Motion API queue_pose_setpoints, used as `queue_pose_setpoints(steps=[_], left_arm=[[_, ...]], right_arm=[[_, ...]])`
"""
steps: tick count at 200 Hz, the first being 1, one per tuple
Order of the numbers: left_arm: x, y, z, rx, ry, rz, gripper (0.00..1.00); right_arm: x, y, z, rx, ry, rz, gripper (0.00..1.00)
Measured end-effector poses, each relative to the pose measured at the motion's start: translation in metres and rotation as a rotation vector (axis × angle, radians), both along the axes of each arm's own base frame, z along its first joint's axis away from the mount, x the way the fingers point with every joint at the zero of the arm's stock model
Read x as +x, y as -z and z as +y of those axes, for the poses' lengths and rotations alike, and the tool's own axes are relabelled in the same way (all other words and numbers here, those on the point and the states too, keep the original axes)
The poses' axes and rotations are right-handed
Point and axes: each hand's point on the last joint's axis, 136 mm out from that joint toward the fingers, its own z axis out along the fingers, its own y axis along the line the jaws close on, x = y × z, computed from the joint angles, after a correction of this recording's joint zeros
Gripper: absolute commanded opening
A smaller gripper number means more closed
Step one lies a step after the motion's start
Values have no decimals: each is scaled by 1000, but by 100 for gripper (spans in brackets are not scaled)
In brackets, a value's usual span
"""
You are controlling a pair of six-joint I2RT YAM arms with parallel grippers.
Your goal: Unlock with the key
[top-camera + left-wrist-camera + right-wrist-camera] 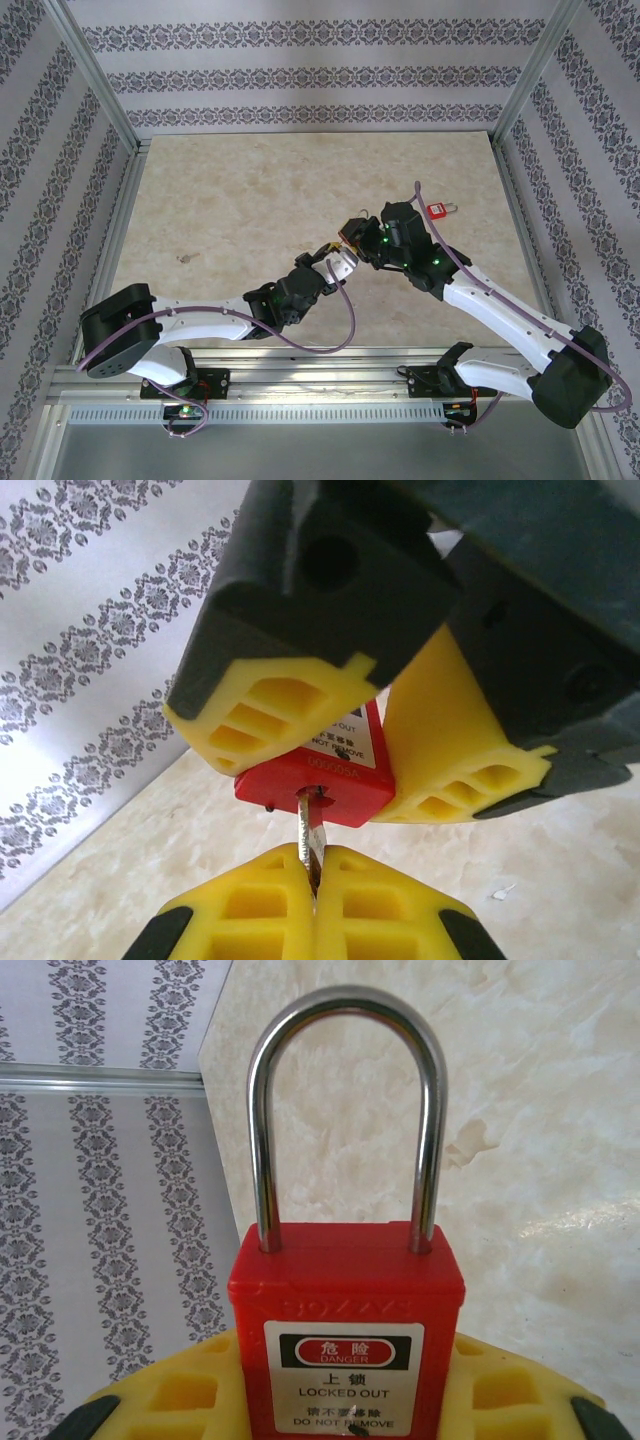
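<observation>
**Item:** key [309,835]. Thin silver blade w/ notched edge; head hidden inside the grip.
**Loc.:** held above counter [250,200], blade tip in underside of red padlock [345,1300].
**Left jaws:** together, clamped on key.
**Right jaws:** clamped on red padlock body; steel shackle [345,1020] seated both ends.
**Label** [345,1380]: "DANGER", "LOCKED OUT", "DO NOT REMOVE", plus Chinese chars.
**Also:** second padlock [437,210] on counter, far right.

We count two red padlocks, the first padlock [345,1330] and the second padlock [437,209]. We count one key [308,825]. We count two robot arms, the left arm [200,325] and the right arm [500,310], and two grippers, the left gripper [315,880] and the right gripper [345,1400].
</observation>
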Motion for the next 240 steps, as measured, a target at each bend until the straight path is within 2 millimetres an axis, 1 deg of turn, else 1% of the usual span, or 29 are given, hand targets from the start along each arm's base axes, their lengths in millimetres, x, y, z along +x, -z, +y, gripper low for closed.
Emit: queue_pose_setpoints(steps=[51, 89, 111, 119, 136, 144, 152, 165, 179, 188, 198, 206, 211, 227, 240], left_arm=[[2, 2, -5, 140, 21, -76, 0], [0, 5, -8, 275, 41, -146, 0], [-1, 4, -8, 324, 48, -179, 0], [-1, 3, -8, 329, 48, -185, 9], [-5, 2, -9, 317, 72, -188, 36], [-12, -3, -13, 281, 104, -186, 47], [-20, -13, -15, 220, 132, -179, 54], [-34, -35, -10, 105, 168, -173, 59], [-46, -60, 0, -34, 198, -154, 64], [-54, -75, 8, -125, 215, -136, 70], [-61, -86, 16, -215, 236, -106, 76], [-66, -89, 21, -281, 248, -71, 83], [-69, -89, 24, -315, 255, -42, 85], [-75, -83, 30, -423, 279, 80, 85], [-75, -77, 33, -508, 288, 187, 85]], right_arm=[[2, 3, -5, -5, 11, 15, 7], [0, 7, -6, -17, 10, 30, 7], [0, 8, -7, -18, 10, 32, 7], [-1, 8, -7, -18, 10, 33, 7], [-3, 7, -4, -11, -7, 37, 7], [-6, 7, -1, -5, -26, 42, 7], [-8, 7, 1, 0, -41, 46, 7], [-10, 7, 3, 2, -55, 50, 7], [-12, 9, 2, -7, -61, 55, 7], [-13, 10, 1, -12, -65, 57, 7], [-14, 10, 1, -14, -70, 57, 7], [-14, 10, 1, -15, -72, 56, 7], [-15, 11, 1, -16, -72, 57, 7], [-15, 11, 1, -18, -76, 58, 7], [-15, 11, 2, -17, -77, 58, 7]])
